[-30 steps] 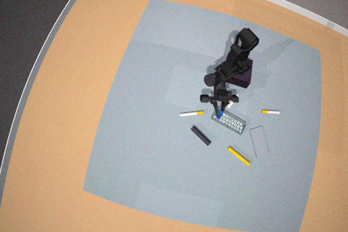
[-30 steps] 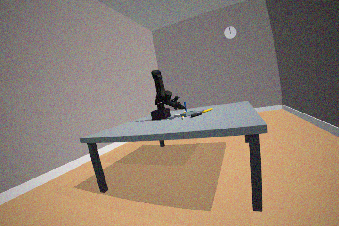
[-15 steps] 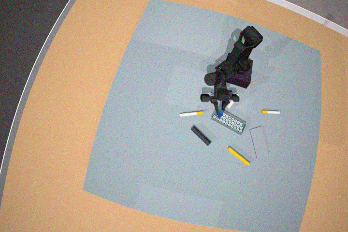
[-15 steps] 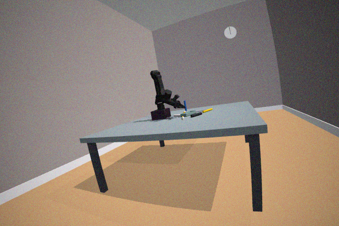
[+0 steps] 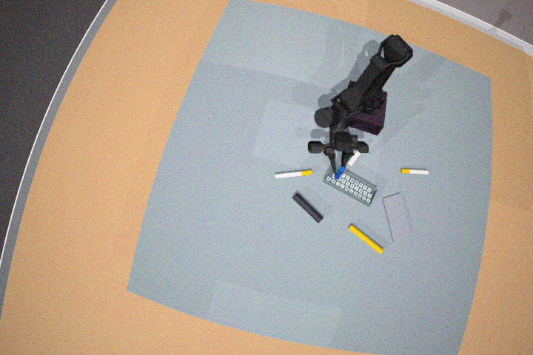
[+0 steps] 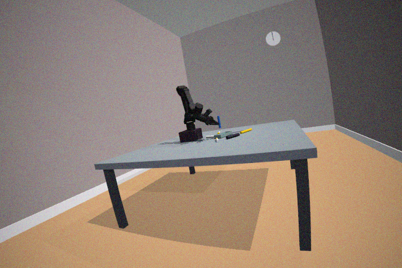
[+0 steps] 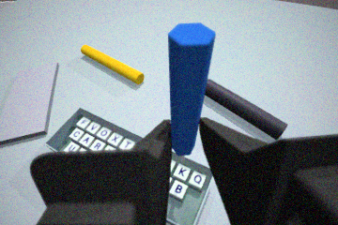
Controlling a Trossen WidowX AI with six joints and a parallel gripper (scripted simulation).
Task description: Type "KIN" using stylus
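Note:
A blue six-sided stylus (image 5: 339, 172) (image 6: 219, 121) (image 7: 192, 80) stands nearly upright between the fingers of my gripper (image 5: 338, 168) (image 7: 184, 125), which is shut on it. The grey keyboard (image 5: 369, 203) (image 6: 221, 135) (image 7: 192, 208) lies below, with white lettered keys. In the wrist view the stylus's lower blue end shows just above and left of the K key (image 7: 181, 172). The Q key (image 7: 197, 179) and B key (image 7: 177, 189) also show. My left finger hides the middle of the keyboard, and I and N are not readable. Whether the tip touches a key cannot be told.
A dark cylinder (image 5: 307, 207) (image 6: 232, 135) (image 7: 246, 109) and a yellow stick (image 5: 366, 239) (image 6: 245, 130) (image 7: 112, 64) lie beyond the keyboard. A pale flat block (image 5: 397, 215) (image 7: 28, 104) lies beside it. White-and-yellow sticks (image 5: 288, 174) (image 5: 416, 171) lie to both sides. A white stick (image 5: 353, 158) lies by the fingers.

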